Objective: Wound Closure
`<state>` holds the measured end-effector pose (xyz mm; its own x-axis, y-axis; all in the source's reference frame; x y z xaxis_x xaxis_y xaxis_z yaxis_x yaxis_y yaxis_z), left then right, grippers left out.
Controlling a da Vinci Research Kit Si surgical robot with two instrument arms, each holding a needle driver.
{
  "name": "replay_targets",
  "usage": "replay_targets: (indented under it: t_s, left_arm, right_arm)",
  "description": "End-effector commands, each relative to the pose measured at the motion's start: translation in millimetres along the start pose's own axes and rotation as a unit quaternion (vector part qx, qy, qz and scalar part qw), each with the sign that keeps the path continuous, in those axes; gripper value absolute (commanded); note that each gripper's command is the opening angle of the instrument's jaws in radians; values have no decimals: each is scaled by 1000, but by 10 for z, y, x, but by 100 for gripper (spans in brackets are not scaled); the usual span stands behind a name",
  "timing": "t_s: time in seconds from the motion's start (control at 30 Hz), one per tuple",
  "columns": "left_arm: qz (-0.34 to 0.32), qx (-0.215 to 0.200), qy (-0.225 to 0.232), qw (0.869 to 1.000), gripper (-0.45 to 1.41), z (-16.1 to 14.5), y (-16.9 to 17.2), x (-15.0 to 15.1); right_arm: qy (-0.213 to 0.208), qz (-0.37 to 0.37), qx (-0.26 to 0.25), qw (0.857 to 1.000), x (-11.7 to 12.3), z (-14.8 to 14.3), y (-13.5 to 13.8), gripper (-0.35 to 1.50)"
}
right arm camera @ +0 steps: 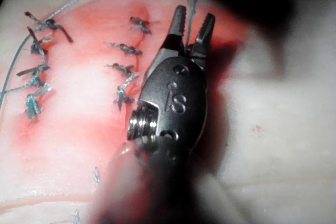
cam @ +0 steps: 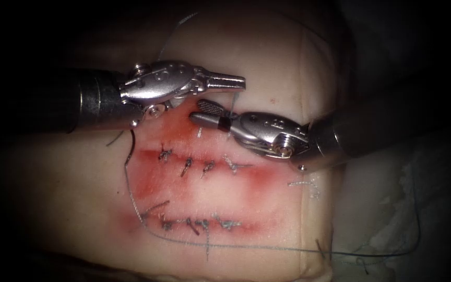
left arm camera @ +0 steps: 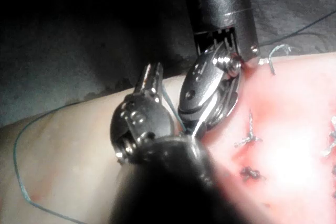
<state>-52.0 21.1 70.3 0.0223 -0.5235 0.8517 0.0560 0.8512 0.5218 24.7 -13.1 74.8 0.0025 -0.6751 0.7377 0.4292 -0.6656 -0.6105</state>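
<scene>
Two tools over stitched tissue (cam: 69,193), thread between them.
Left tool (cam: 236,81) closed on thread (cam: 234,100) beyond the far stitch row; right tool (cam: 204,112) spread around the strand, "IS" stamped on it; needle untraceable.

Left hand (cam: 236,82) closed, right hand (cam: 204,112) parted, tips close

Glossy metal end effector (cam: 212,112); tissue (cam: 267,68) smooth, moist-looking.
</scene>
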Motion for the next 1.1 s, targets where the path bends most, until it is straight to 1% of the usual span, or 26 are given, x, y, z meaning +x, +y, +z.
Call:
replay_targets:
  t_s: [0.03, 0.23, 0.27, 0.37, 0.4, 0.43, 0.47, 0.5, 0.6, 0.63, 0.67, 0.73, 0.83, 0.87, 0.9, 0.97, 1.0, 1.03, 1.1]
  left_arm:
    - [2, 0, -1, 1000, -45, 7, 6, -1]
    - [2, 0, -1, 1000, -45, 7, 6, -1]
    - [2, 0, -1, 1000, -45, 7, 6, -1]
    - [1, 0, -1, 1000, -45, 7, 6, -2]
    - [1, 0, -2, 1000, -45, 6, 6, -3]
    - [0, 0, -2, 1000, -45, 5, 6, -4]
    - [-1, 1, -2, 1000, -45, 4, 7, -6]
    - [-2, 1, -3, 1000, -45, 2, 8, -10]
    - [1, 0, -5, 1000, -45, -9, 12, -24]
    - [0, -1, -8, 1000, -45, -18, 16, -33]
    - [0, 0, -9, 1000, -45, -24, 18, -38]
    - [1, -3, -15, 1000, -45, -38, 21, -49]
    - [1, -2, -20, 1000, -45, -60, 22, -61]
    - [0, -1, -20, 1000, -45, -68, 21, -63]
    - [-2, 5, -20, 1000, -45, -84, 17, -67]
    - [-1, 12, -20, 1000, -45, -98, 9, -65]
    - [0, 23, -19, 1000, -45, -103, 4, -62]
    - [5, 51, 1, 999, -42, -118, -11, -50]
    - [-11, 76, 28, 997, -37, -136, -27, -38]
  right_arm:
    - [-2, 0, -1, 1000, 3, 8, 2, 1]
    - [-2, 6, -1, 1000, 2, 8, 1, -23]
    - [-2, 9, -1, 1000, 2, 8, 1, -33]
    - [-2, 10, 0, 1000, 1, 7, 1, -35]
    - [-2, 10, 1, 1000, 0, 7, 0, -16]
    - [-2, 11, -1, 1000, -1, 7, 0, 22]
    - [-5, -6, 2, 1000, -4, 7, -1, 66]
    - [-9, -17, 2, 1000, -7, 6, -1, 88]
    - [-32, -35, 2, 999, -24, 1, -5, 113]
    - [-45, -44, 10, 998, -37, -3, -8, 133]
    - [-54, -49, 11, 997, -46, -7, -10, 138]
    - [-69, -56, 7, 996, -58, -20, -13, 141]
    - [-76, -56, 7, 996, -69, -45, -17, 143]
    - [-76, -54, 8, 996, -71, -59, -19, 143]
    - [-77, -53, 8, 996, -73, -80, -24, 143]
    - [-79, -51, 17, 995, -75, -103, -32, 143]
    - [-78, -50, 19, 996, -76, -111, -36, 141]
    - [-77, -49, 30, 995, -79, -123, -47, 141]
    - [-79, -48, 38, 995, -80, -130, -56, 140]
